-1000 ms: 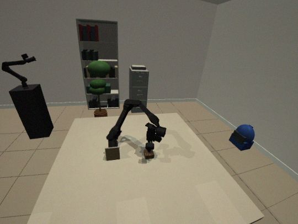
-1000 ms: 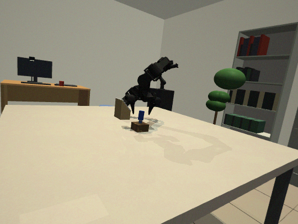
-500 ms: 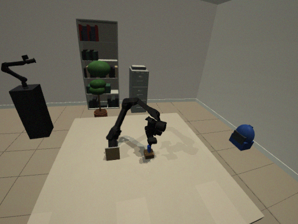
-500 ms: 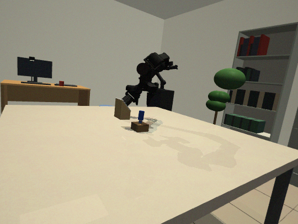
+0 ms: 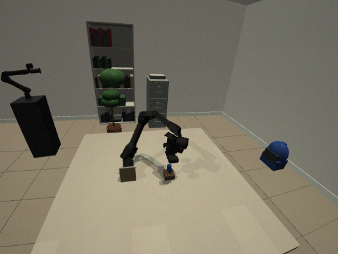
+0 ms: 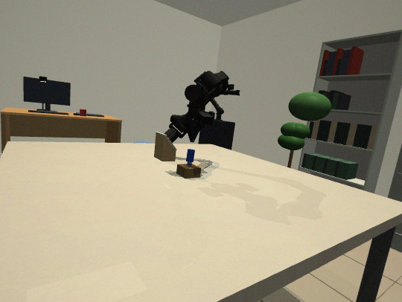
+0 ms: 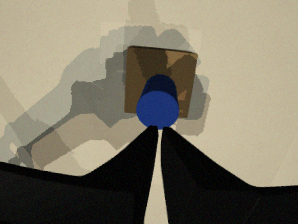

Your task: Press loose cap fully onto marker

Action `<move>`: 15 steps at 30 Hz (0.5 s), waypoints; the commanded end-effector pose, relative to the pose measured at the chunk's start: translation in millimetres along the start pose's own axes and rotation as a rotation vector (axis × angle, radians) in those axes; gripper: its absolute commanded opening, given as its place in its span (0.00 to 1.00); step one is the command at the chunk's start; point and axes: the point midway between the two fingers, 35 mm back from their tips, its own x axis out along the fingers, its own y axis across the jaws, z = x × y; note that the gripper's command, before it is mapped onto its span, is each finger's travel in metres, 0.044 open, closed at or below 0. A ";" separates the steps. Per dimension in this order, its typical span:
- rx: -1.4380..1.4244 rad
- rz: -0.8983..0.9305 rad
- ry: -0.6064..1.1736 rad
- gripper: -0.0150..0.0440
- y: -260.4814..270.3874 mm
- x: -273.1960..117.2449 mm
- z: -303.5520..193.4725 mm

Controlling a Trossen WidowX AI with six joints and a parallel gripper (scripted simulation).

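Observation:
The blue cap (image 5: 169,167) (image 6: 190,155) (image 7: 157,110) sits upright over the marker (image 6: 189,163), of which a short lighter part shows between cap and block. Whether the cap is fully seated cannot be told. The brown holder block (image 5: 169,177) (image 6: 188,171) (image 7: 136,85) stands on the table (image 5: 103,213) (image 6: 112,216). My gripper (image 5: 173,161) (image 6: 192,140) (image 7: 159,133) is shut and empty, its fingertips together. It points down above the cap; the exterior view shows a gap between fingertips and cap top.
An upright board (image 5: 128,174) (image 6: 164,147) stands by the arm's base, beside the holder block. Shadows of the arm fall around the block. A shelf, a plant, a cabinet, a desk and a second arm on a black pedestal are beyond the table.

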 end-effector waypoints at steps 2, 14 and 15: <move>-0.008 0.000 -0.004 0.25 0.2 -0.2 0.6; -0.008 0.000 -0.004 0.25 0.2 10.6 0.8; -0.008 0.000 -0.004 0.25 0.2 12.1 0.8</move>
